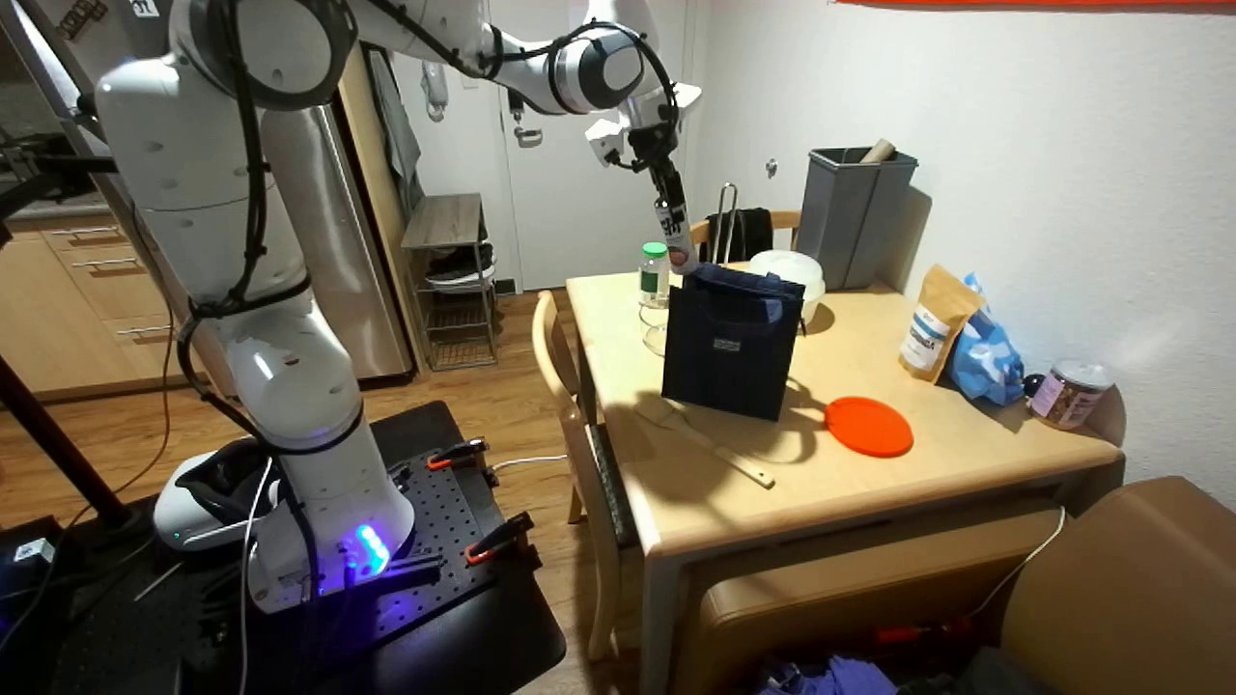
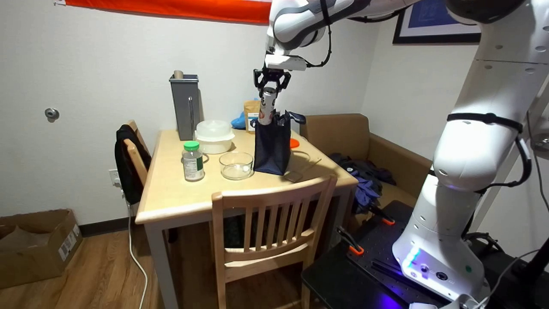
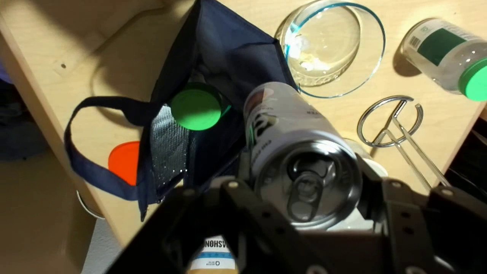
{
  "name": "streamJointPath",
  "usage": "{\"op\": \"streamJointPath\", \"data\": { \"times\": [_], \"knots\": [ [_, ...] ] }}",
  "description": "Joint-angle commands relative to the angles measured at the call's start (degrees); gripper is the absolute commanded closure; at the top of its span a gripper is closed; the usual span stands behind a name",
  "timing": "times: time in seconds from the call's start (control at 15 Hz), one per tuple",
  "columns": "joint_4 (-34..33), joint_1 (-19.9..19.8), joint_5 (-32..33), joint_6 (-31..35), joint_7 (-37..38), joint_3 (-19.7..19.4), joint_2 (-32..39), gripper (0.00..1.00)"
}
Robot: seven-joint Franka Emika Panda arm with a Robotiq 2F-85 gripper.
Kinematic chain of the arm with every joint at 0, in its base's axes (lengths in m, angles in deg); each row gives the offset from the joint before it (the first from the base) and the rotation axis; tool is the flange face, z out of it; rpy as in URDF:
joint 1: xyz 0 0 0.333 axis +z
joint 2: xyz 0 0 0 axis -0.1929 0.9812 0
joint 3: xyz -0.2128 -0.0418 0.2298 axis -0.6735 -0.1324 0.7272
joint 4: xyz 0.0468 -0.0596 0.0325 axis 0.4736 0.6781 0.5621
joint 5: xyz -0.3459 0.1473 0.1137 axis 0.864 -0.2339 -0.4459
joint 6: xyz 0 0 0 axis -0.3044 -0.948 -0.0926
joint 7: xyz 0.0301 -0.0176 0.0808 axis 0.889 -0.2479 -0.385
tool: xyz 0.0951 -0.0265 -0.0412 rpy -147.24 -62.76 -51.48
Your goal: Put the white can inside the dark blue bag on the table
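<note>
The white can (image 1: 677, 236) is a tall printed can with an opened top, held tilted slightly. My gripper (image 2: 270, 90) is shut on it near its top; in the wrist view the fingers flank the can (image 3: 283, 114). The dark blue bag (image 1: 729, 362) stands upright on the table (image 1: 850, 512), with its top open. The can's lower end is at the bag's rim in both exterior views. In the wrist view it overlaps the side of the bag (image 3: 228, 42) near the glass bowl; I cannot tell whether it is below the rim. A green-lidded container (image 3: 196, 108) is inside the bag.
Beside the bag stand a glass bowl (image 2: 236, 166), a green-lidded jar (image 2: 193, 162) and a white plastic container (image 2: 214, 139). A metal stand (image 3: 390, 121), a grey bin (image 1: 855, 222), a red disc (image 1: 869, 427) and a spatula (image 1: 724, 454) are also there. A chair (image 2: 274, 219) stands at the table.
</note>
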Motion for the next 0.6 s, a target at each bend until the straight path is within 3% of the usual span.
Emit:
{"op": "streamJointPath", "data": {
  "times": [0.0,0.4,0.53],
  "knots": [
    [-2.69,-2.24,-2.55,-3.34,-3.20,0.46,-0.77,0.52],
    [-6.16,-5.19,-4.03,-6.55,-4.03,-0.80,-0.07,0.49],
    [-6.69,-6.01,-5.02,-6.71,-4.37,-1.25,0.51,0.42]
  ]
}}
